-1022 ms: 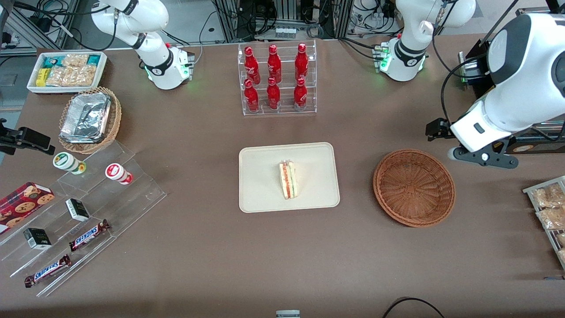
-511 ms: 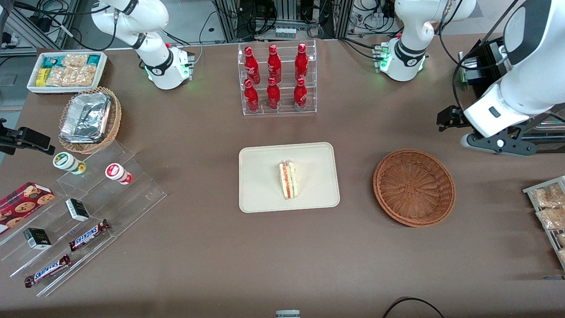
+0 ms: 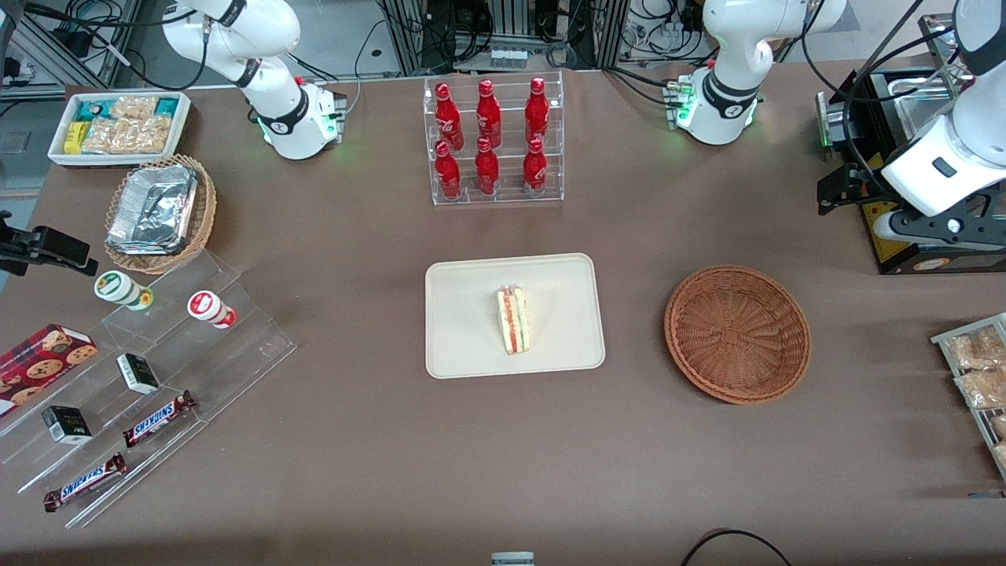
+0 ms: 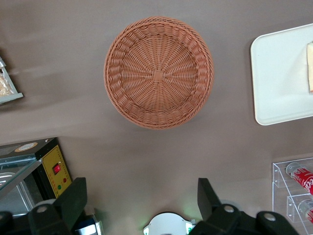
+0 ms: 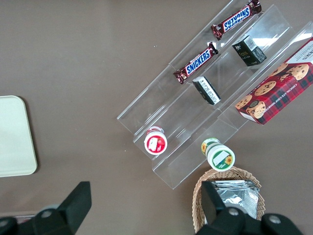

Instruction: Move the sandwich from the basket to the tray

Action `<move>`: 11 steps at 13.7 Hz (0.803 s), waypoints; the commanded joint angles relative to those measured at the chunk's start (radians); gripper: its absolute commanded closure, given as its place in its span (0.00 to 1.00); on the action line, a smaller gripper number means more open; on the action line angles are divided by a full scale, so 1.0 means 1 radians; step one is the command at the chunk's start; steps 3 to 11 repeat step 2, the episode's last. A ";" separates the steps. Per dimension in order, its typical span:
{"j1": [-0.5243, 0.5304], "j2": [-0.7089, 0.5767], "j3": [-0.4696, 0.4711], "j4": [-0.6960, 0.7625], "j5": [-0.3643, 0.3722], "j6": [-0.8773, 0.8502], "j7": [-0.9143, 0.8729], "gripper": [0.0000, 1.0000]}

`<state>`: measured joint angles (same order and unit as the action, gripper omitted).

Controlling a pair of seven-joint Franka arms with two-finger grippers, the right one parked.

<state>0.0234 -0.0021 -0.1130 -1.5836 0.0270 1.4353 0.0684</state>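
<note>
The sandwich [image 3: 512, 320], a pale wedge with red, orange and green layers, lies on the cream tray [image 3: 464, 346] at the table's middle. One edge of the sandwich [image 4: 310, 66] and a corner of the tray [image 4: 279, 83] also show in the left wrist view. The reddish-brown wicker basket [image 3: 737, 334] sits beside the tray toward the working arm's end, with nothing in it [image 4: 159, 72]. My gripper [image 4: 142, 198] hangs high above the table, farther from the front camera than the basket and out by the table's working-arm end [image 3: 931, 229]. It is open, with nothing between its fingers.
A clear rack of red bottles [image 3: 493, 141] stands farther from the camera than the tray. A black box with a red switch [image 4: 55, 171] sits under my gripper. Snack packets [image 3: 978, 369] lie at the working arm's end. A stepped acrylic display [image 3: 149, 377] and a tan foil basket [image 3: 161, 212] are at the parked arm's end.
My gripper has drawn away from the basket, moving farther from the camera and toward the working arm's end of the table. The sandwich, tray and basket have not moved.
</note>
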 commanded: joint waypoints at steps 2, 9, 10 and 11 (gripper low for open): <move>0.021 -0.025 -0.023 -0.013 0.011 -0.013 0.004 0.00; 0.021 -0.025 -0.023 -0.013 0.011 -0.013 0.004 0.00; 0.021 -0.025 -0.023 -0.013 0.011 -0.013 0.004 0.00; 0.021 -0.025 -0.023 -0.013 0.011 -0.013 0.004 0.00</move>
